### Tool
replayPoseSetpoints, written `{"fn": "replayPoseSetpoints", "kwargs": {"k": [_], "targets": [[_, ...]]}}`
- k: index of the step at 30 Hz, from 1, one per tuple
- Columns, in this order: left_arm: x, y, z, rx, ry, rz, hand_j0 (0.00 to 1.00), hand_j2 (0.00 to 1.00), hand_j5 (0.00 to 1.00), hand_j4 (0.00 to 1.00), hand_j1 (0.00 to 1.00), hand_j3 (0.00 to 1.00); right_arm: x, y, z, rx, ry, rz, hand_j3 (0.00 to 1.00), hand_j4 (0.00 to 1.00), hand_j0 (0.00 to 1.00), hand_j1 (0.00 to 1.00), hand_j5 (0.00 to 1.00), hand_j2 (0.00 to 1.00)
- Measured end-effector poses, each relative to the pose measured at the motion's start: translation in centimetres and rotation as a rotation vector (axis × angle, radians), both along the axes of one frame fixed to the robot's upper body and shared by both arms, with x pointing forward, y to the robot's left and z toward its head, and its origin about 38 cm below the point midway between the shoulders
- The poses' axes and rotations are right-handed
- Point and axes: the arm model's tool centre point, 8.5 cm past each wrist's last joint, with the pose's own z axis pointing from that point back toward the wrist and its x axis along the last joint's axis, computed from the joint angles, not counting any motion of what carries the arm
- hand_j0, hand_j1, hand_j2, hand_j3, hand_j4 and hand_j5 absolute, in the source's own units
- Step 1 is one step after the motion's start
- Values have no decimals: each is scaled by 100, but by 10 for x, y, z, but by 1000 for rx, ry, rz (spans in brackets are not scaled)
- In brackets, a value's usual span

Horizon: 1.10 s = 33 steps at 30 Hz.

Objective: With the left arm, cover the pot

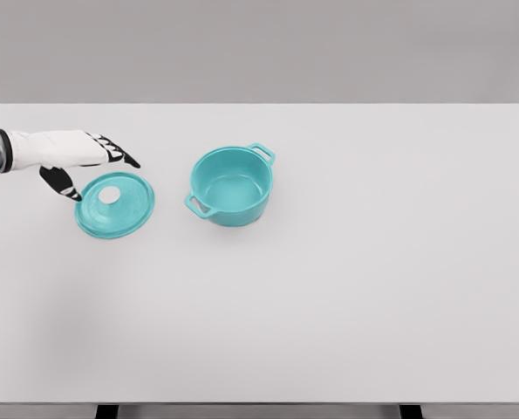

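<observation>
The left hand (83, 161) comes in from the left edge of the head view and hangs at the upper left rim of the lid (115, 204). Its fingers are spread, the thumb pointing down toward the lid's edge and the other fingers reaching over the top of it. It holds nothing yet; whether a fingertip already touches the rim I cannot tell. I judge that the hand stands this way because it prepares to pinch the lid by its edge or by the knob (109, 195), which shows as a pale round spot near the lid's middle.

The lid lies flat on the white table (346, 288), apart from the pot (231, 185), which stands upright to the right of it with its mouth open and nothing inside. This placing makes sense for the task: the lid is on the left arm's side, so this arm can take it and carry it a short way to the right.

The count is 1 pot with 2 handles, 1 lid with 1 knob, and 1 hand in view. The right arm does not show. The pot is not yet covered.
</observation>
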Motion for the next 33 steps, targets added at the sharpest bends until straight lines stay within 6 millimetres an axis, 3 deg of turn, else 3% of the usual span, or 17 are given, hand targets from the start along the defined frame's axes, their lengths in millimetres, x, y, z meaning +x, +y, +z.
{"fn": "replayPoseSetpoints", "kwargs": {"k": [14, 20, 33], "targets": [[-7, -9, -17, 9, 40, -28, 89, 89, 89, 89, 89, 89, 0, 0, 0, 0, 0, 0, 100, 100, 100, 100, 100, 100], [-9, -8, -21, 15, 48, -29, 80, 80, 80, 80, 80, 80, 0, 0, 0, 0, 0, 0, 100, 100, 100, 100, 100, 100], [-9, -12, -25, 16, 55, -33, 78, 78, 78, 78, 78, 78, 0, 0, 0, 0, 0, 0, 100, 100, 100, 100, 100, 100]]}}
